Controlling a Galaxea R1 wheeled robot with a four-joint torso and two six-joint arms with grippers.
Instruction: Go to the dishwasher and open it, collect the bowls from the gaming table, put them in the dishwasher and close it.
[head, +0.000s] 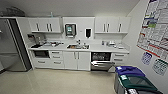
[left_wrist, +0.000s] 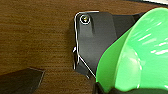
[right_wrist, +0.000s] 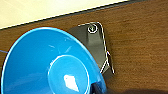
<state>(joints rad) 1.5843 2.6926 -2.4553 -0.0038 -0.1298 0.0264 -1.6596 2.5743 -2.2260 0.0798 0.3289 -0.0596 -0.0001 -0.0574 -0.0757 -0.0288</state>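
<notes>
Dishwasher (head: 101, 61) at 1 o'clock, door dropped open. Left claw grips green bowl (left_wrist: 140, 55), right claw grips blue bowl (right_wrist: 50, 65); right side nearer.

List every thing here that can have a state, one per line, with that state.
dishwasher: door partly open, tilted outward, dark inside showing above it.
white cabinet doors under the sink: closed.
upper cabinet doors: closed.
green bowl: tilted, close to the left wrist camera, above brown wood-grain.
blue bowl: empty, close to the right wrist camera.
blue bin lid: closed.
</notes>
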